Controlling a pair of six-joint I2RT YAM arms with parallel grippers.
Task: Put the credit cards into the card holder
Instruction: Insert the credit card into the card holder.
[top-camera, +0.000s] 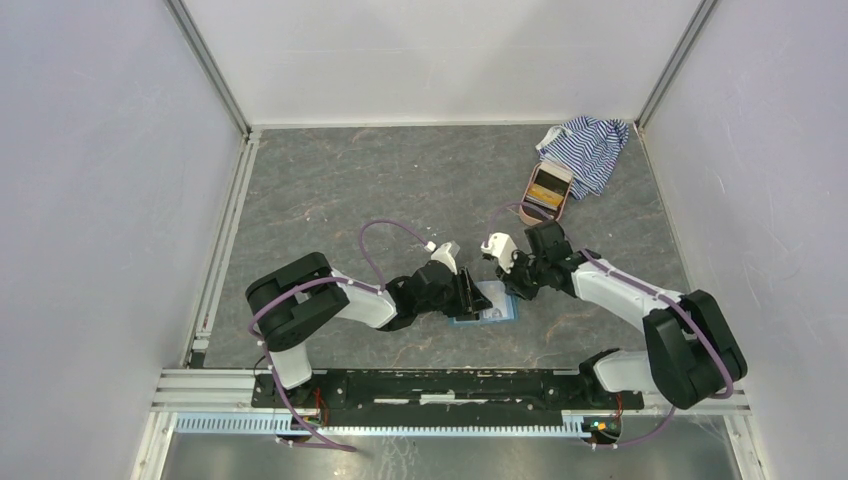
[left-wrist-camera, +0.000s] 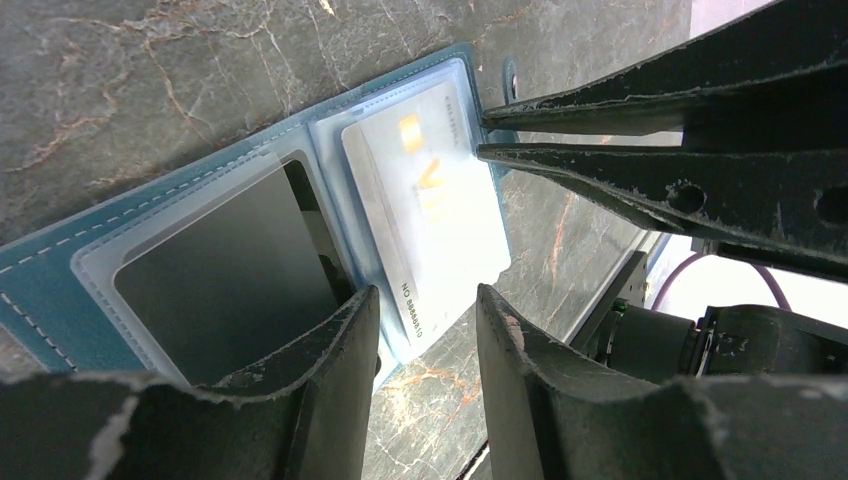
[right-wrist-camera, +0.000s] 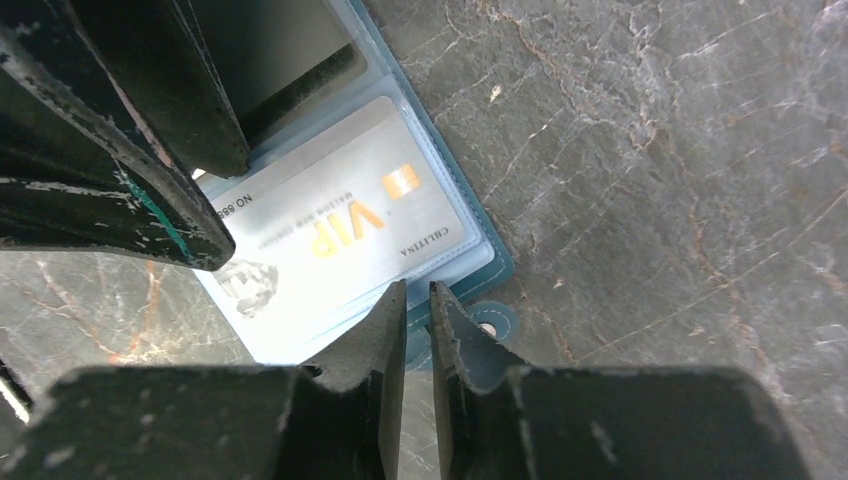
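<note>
The teal card holder (top-camera: 500, 312) lies open on the table between both grippers. A dark grey credit card (left-wrist-camera: 230, 270) sits in its left clear pocket. A silver VIP credit card (left-wrist-camera: 430, 210) (right-wrist-camera: 340, 230) lies partly in the right pocket, with one end sticking out past the holder's edge (right-wrist-camera: 495, 265). My left gripper (left-wrist-camera: 428, 300) (top-camera: 470, 295) is open over that protruding end, gripping nothing. My right gripper (right-wrist-camera: 418, 292) (left-wrist-camera: 482, 135) is at the opposite edge by the snap tab (right-wrist-camera: 490, 325). Its jaws stand a narrow slit apart with nothing clamped.
A pink oval case (top-camera: 549, 190) holding a tan card stands at the back right. A blue-white striped cloth (top-camera: 588, 145) lies behind it in the corner. White walls enclose the grey marble table (top-camera: 350, 190) on three sides.
</note>
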